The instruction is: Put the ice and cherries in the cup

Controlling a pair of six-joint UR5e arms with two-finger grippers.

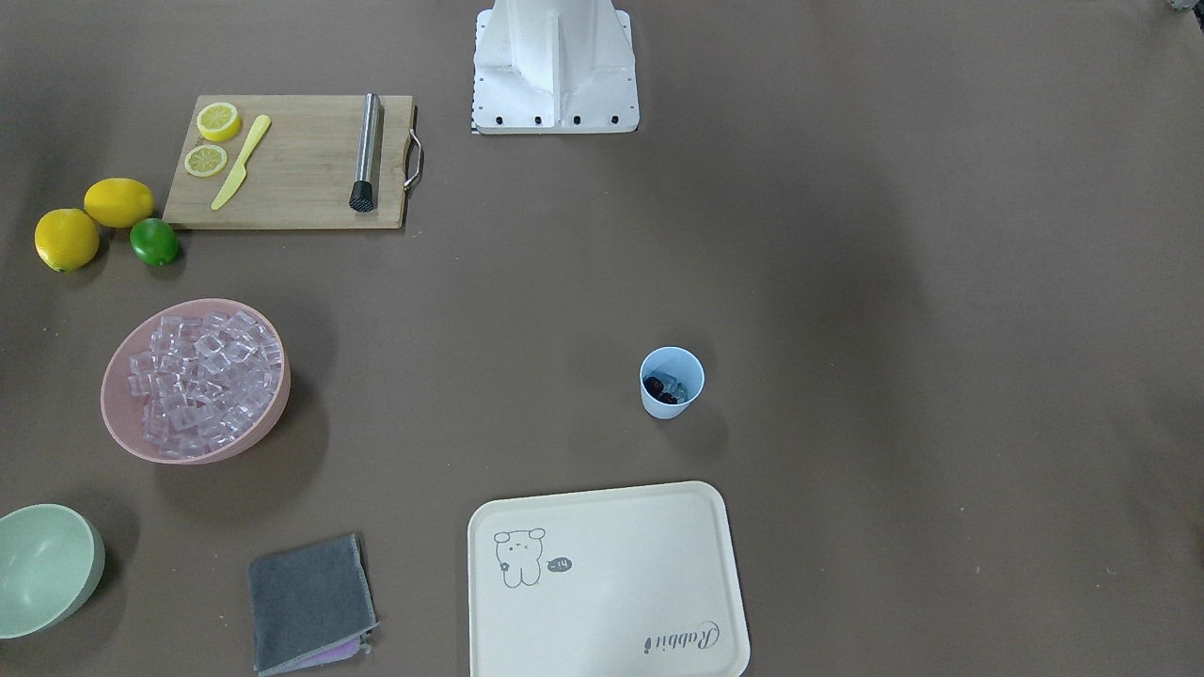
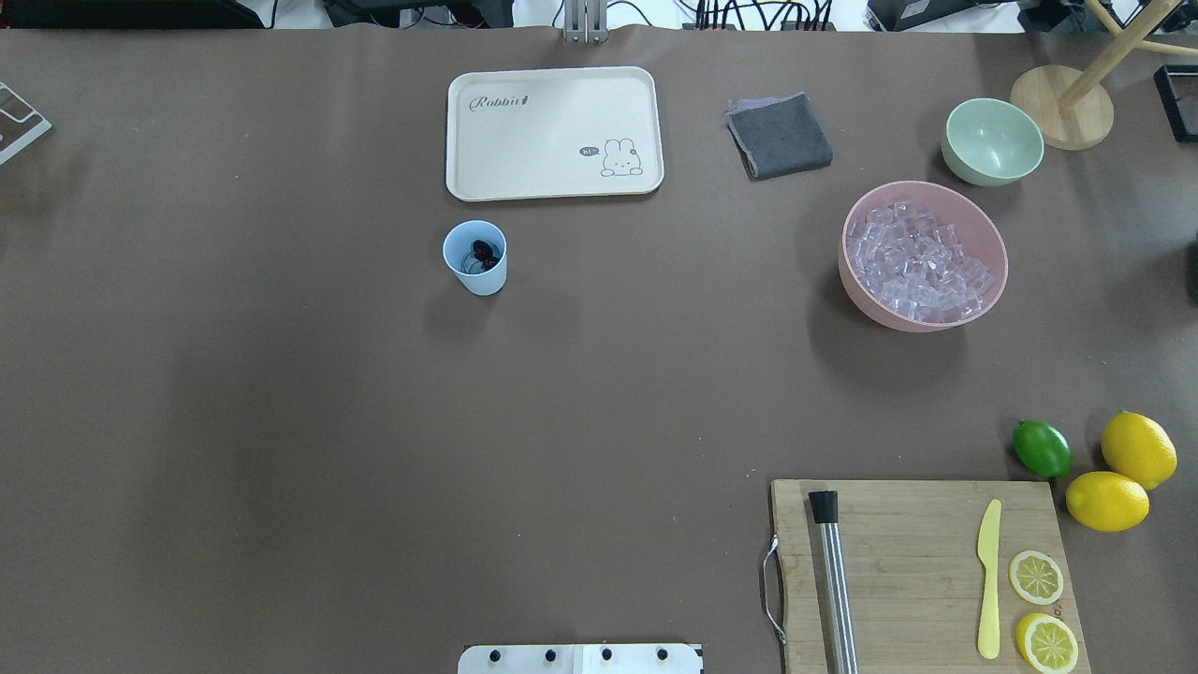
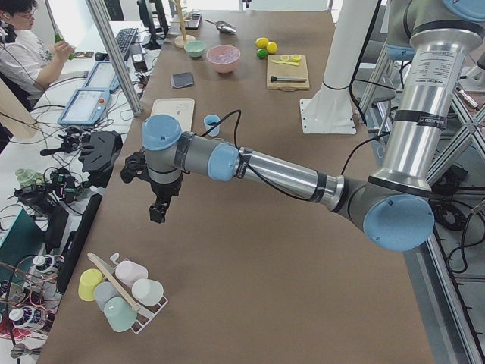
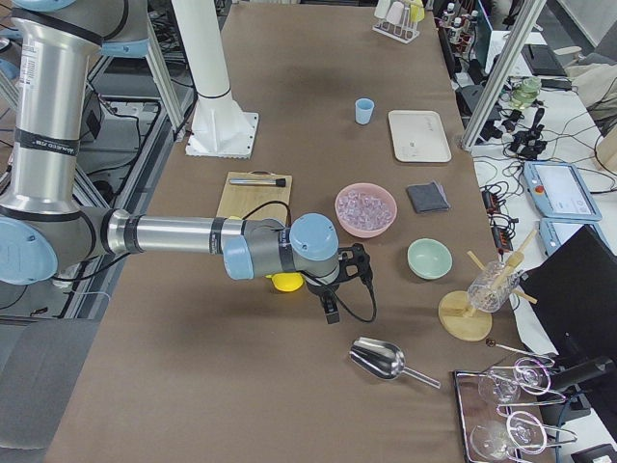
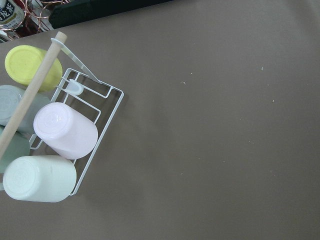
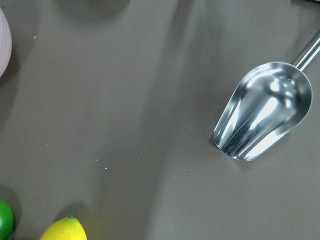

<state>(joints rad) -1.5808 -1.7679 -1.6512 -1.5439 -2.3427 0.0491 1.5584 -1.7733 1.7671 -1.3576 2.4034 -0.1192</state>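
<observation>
The light-blue cup stands upright on the brown table, also in the overhead view. Inside it lie the dark cherries and a clear ice cube. The pink bowl holds many ice cubes. My left gripper hangs over bare table far from the cup, near a rack of cups; I cannot tell whether it is open. My right gripper hangs over the table beyond the lemons, near a metal scoop; I cannot tell whether it is open. Neither wrist view shows fingers.
A cream tray lies just beyond the cup. A grey cloth, pale green bowl, cutting board with muddler, knife and lemon slices, two lemons and a lime sit on the right. A metal scoop and a cup rack lie at the table ends.
</observation>
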